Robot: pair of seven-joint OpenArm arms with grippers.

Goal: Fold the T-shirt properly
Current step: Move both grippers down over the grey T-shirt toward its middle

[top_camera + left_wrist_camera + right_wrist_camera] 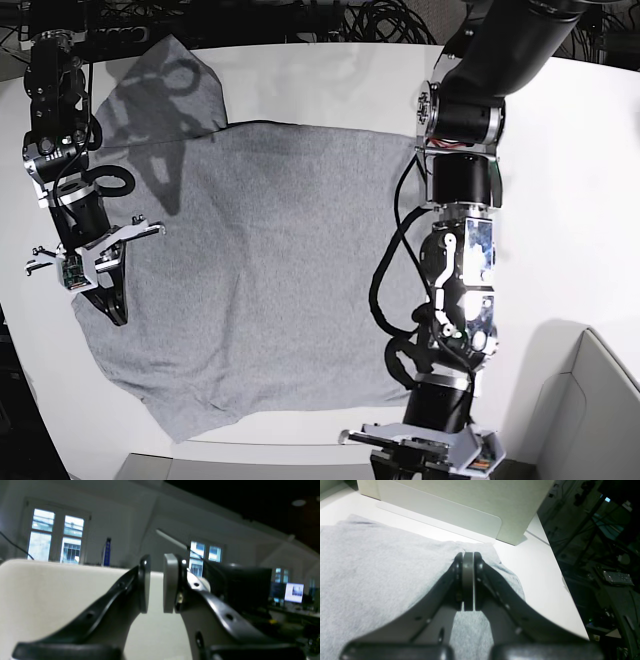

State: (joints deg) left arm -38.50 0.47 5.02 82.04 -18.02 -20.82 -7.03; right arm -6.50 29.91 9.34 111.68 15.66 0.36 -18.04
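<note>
Firstly, left wrist view: we see the left gripper [157, 586] raised toward the room, pads parted on nothing, presumably lifted clear of the cloth.
Right wrist view: we see the right gripper [468, 581] with jaws pressed together, empty, high over the T-shirt [377, 567] near its edge beside a grey panel [475, 502].
Base view: we find the shirt spread flat, plain side up, on the white table [560, 170], unfolded; arms flank it, likely to take opposite edges.

T-shirt [270, 270]: heather-grey, plain side up, no lettering visible. Spread flat and unfolded across the white desk [560, 180], lightly wrinkled. One sleeve lies toward the desk's far-left corner; the opposite edge lies near the desk's near edge.
</note>
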